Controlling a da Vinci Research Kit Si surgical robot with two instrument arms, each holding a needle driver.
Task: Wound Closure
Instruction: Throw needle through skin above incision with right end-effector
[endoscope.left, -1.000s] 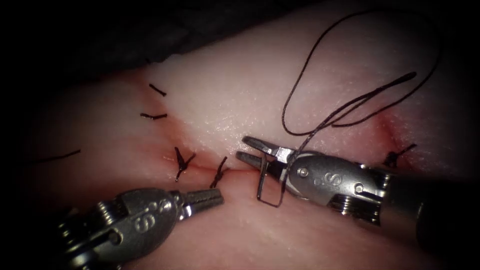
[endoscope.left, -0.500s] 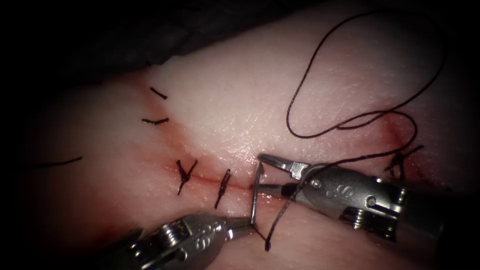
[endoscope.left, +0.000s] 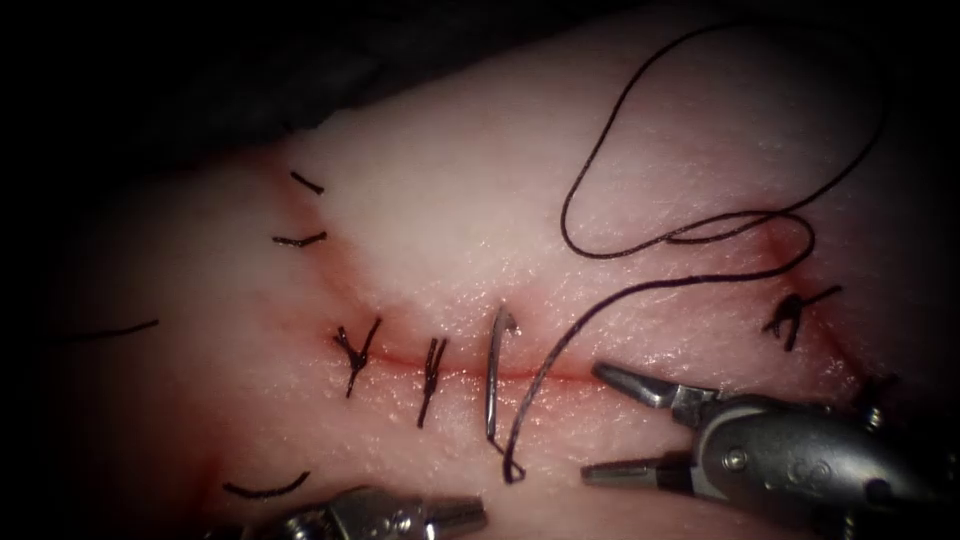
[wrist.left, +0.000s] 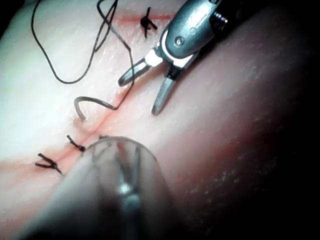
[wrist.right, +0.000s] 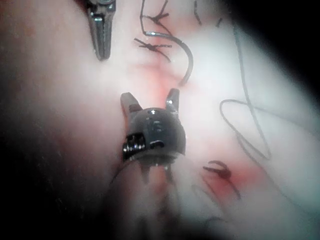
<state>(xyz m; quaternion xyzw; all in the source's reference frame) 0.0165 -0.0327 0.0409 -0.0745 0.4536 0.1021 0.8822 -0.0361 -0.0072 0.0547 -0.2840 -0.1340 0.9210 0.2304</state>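
We log near to far, ref = the cut (endoscope.left: 560, 376). Nearest us, L tool (endoscope.left: 455, 516), jaws together, holds nothing. R tool (endoscope.left: 610, 425) right of the needle, jaws apart, also empty. Needle (endoscope.left: 494, 385) spans the cut, both ends out; if it is seated in the tissue (endoscope.left: 450, 220) we can't tell. Thread (endoscope.left: 640, 290) loops beyond. Risk: unheld needle could shift if thread snags. Legible marking: an S on the R tool.

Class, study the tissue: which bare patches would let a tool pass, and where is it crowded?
Free: pale tissue above the cut, left of the thread loop. Crowded: around the needle lying across the cut, unheld, between stitches and the right claw, open and empty. The left claw is shut.
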